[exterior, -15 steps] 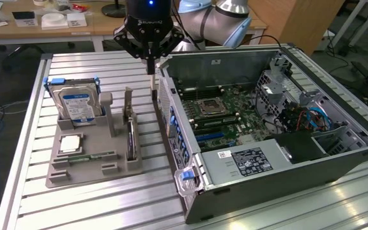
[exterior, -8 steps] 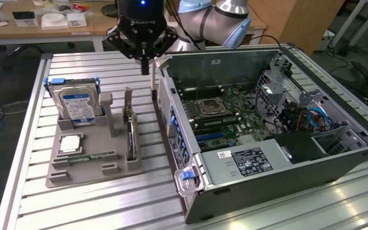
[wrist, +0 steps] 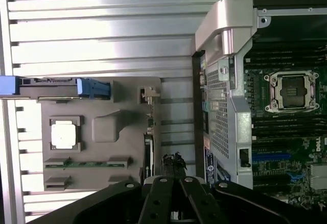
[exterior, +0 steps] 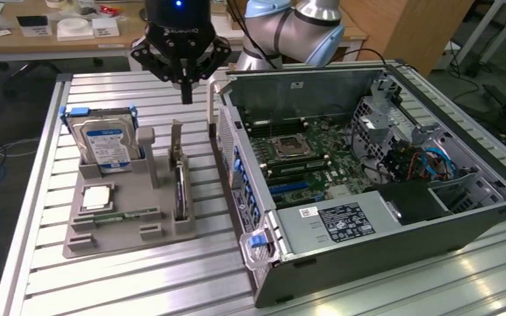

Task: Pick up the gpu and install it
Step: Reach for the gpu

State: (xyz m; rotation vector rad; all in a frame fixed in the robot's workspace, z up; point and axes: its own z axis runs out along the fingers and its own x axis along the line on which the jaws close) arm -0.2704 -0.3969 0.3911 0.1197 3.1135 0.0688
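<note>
Overhead, closed jaws (holding nothing) hover near the gpu [exterior: 180,192].

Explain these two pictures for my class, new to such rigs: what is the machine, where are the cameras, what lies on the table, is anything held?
The machine is a robot arm; at its end sit black jaws for grasping. One picture comes from a camera off the arm looking over the whole scene; the other from a camera on the wrist looking down past the jaws. On the slatted metal table stands a grey holder carrying computer parts: a hard drive with a blue label, a square processor chip, a slim memory stick and the gpu, standing on edge. Beside it lies an open computer case with its circuit board exposed. The jaws are shut and hold nothing; they hang above the table close to the gpu.
</note>
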